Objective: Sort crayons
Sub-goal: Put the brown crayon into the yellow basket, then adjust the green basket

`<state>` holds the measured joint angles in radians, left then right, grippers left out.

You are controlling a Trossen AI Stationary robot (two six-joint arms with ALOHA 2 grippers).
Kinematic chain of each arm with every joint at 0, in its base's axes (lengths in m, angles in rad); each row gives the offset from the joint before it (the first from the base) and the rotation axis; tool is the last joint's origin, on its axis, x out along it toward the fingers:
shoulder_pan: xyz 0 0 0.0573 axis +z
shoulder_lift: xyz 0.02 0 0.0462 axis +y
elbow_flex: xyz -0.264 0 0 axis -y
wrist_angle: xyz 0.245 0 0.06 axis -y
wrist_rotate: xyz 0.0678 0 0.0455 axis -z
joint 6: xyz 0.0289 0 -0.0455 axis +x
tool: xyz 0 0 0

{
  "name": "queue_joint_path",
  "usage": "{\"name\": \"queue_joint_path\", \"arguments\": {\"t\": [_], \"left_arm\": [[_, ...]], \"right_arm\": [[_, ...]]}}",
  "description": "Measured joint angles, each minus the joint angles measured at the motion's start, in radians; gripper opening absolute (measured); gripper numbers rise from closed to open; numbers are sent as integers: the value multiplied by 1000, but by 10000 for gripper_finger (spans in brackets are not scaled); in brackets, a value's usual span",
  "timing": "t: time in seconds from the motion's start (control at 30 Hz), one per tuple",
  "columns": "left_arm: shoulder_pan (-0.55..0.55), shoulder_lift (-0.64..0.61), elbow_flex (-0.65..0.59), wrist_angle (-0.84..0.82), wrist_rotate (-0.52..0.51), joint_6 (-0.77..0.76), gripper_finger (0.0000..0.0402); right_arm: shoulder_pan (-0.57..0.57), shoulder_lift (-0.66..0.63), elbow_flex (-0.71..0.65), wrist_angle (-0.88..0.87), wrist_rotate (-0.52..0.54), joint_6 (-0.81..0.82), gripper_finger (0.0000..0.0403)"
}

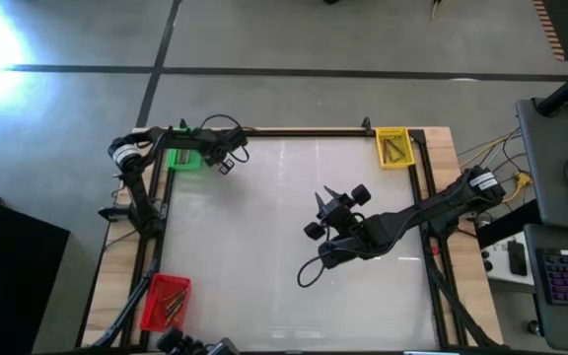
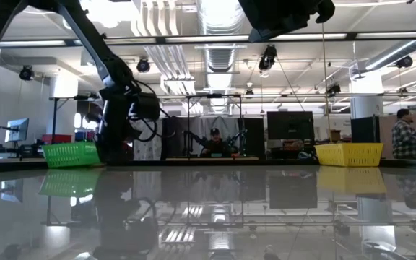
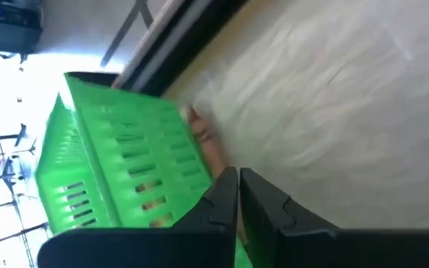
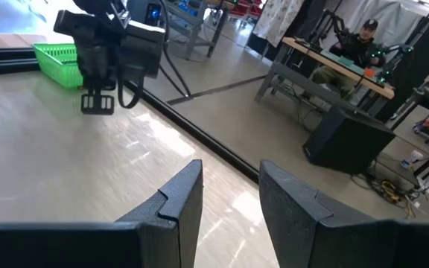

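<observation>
our left hand (image 3: 237,195), low in the frame, sits pinched shut and empty beside the green bin (image 3: 118,167), seemingly after dropping crayons; right hand (image 4: 229,195) waits half-open mid-tabletop.

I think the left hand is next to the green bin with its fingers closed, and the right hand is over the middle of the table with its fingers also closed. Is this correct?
Not fully. The left hand is next to the green bin with its fingers closed, but the right hand, over the middle of the table, has its fingers open. The right wrist view shows a clear gap between them.
</observation>
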<state>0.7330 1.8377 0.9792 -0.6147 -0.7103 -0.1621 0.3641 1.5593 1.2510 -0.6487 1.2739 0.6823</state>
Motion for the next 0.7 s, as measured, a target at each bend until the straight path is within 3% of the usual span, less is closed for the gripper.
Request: {"name": "queue_joint_path", "arguments": {"t": [0.2, 0.7], "left_arm": [[-5, -2, 42, -47, -44, 0, 0], [-51, 3, 43, -82, -40, 18, 0]], "right_arm": [[0, 0, -2, -1, 1, -1, 123], [0, -1, -2, -2, 1, -2, 123]]}}
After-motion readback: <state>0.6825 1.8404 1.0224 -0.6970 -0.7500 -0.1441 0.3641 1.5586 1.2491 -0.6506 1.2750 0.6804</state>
